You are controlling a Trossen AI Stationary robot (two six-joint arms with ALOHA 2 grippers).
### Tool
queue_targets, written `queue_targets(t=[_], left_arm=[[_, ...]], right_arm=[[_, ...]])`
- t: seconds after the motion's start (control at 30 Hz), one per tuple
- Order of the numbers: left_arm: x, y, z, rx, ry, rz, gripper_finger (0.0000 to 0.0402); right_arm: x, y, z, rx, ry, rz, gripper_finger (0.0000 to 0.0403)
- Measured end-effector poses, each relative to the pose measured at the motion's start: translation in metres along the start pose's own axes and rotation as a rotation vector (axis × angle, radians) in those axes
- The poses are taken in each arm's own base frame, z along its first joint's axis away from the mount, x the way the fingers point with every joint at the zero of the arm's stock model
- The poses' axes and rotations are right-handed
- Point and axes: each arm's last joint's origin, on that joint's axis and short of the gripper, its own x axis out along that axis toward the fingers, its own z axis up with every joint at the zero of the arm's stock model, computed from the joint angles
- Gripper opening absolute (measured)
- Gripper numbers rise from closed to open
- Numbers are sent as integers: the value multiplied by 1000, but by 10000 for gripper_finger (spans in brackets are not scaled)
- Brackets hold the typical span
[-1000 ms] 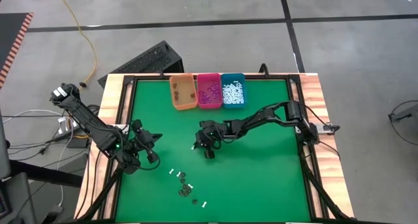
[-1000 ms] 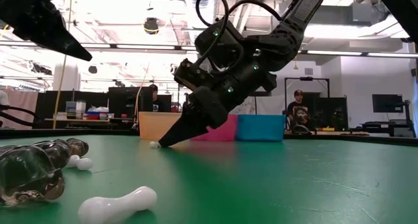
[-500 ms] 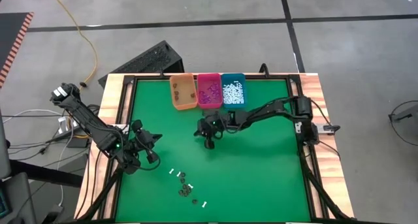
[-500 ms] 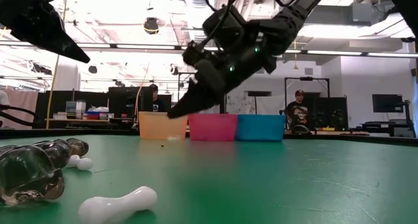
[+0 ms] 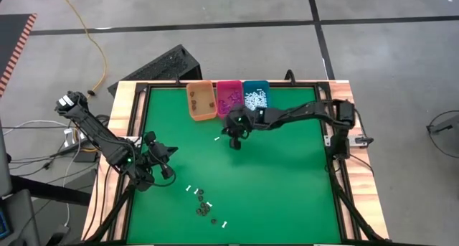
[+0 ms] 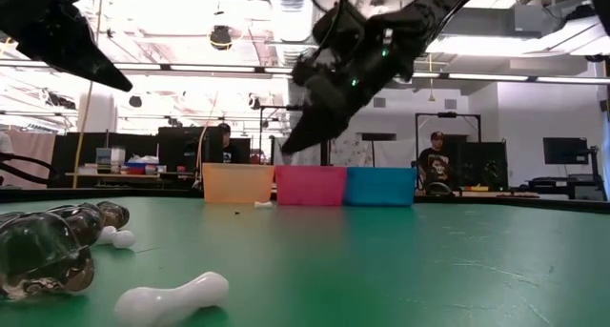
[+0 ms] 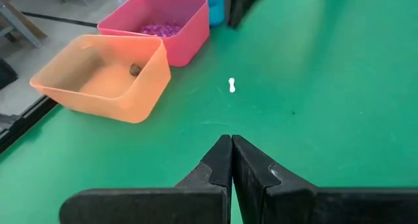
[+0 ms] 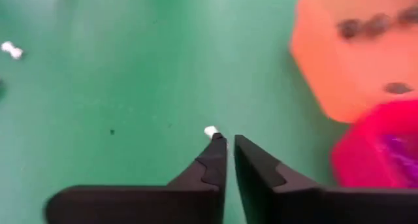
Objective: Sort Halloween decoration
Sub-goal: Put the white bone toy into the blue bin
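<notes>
The right gripper (image 5: 234, 142), matte black wedge fingers parted by a narrow slit and holding nothing, hangs above the green felt mat (image 5: 287, 174). A glossy white bone-shaped piece (image 5: 217, 138) lies beside it, near the translucent orange bin (image 5: 201, 100).

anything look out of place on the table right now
One white bone piece lies alone on the green mat, just short of the bins and below the right gripper, whose fingers are slightly apart with nothing between them. It belongs in the teal bin with the other white pieces.
</notes>
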Motion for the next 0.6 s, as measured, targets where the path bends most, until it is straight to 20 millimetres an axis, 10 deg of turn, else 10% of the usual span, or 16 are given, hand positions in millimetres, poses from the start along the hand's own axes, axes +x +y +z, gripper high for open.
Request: queue_targets(t=[0.37, 0.6], left_arm=[[0, 0, -1, 2, 12, -8, 0], [0, 1, -1, 7, 2, 6, 0]], right_arm=[[69, 9, -29, -77, -110, 56, 197], [84, -9, -49, -50, -48, 40, 215]])
